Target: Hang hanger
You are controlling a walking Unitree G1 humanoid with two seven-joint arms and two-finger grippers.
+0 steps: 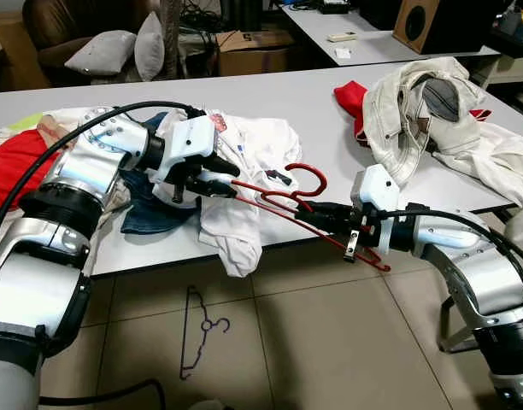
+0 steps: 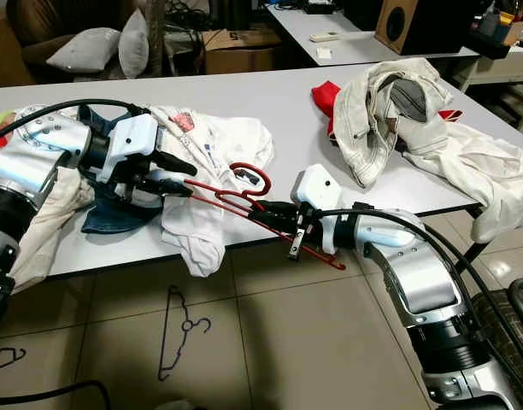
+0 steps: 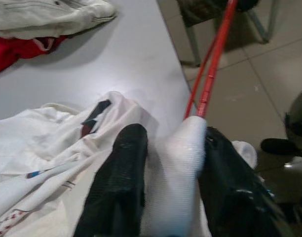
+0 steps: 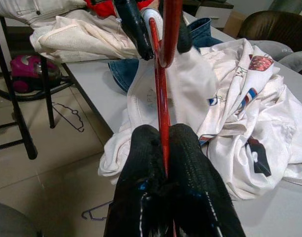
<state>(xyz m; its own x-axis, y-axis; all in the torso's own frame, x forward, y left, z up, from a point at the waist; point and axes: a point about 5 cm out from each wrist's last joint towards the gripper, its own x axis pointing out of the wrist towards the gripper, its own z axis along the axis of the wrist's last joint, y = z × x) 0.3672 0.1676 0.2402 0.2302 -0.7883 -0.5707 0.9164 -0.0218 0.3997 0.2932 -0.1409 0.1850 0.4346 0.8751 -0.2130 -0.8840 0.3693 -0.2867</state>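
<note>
A red wire hanger [image 1: 279, 198] hangs over the table's front edge, between my two grippers. My right gripper [image 1: 306, 215] is shut on its upper arm near the hook, and the right wrist view shows the red wire [image 4: 161, 89] pinched between the black fingers. My left gripper [image 1: 227, 178] is shut on a fold of the white T-shirt [image 1: 261, 145]. In the left wrist view the hanger [image 3: 215, 54] runs out from that pinched fabric [image 3: 173, 163]. The rest of the shirt lies crumpled on the table and droops over the edge.
The grey table [image 1: 244, 94] also bears blue denim [image 1: 150, 213], a red cloth [image 1: 14, 162] at the left, and a cream jacket [image 1: 415, 102] over a red garment [image 1: 351, 94] at the right. A dark wire hanger [image 1: 197, 329] lies on the tiled floor below.
</note>
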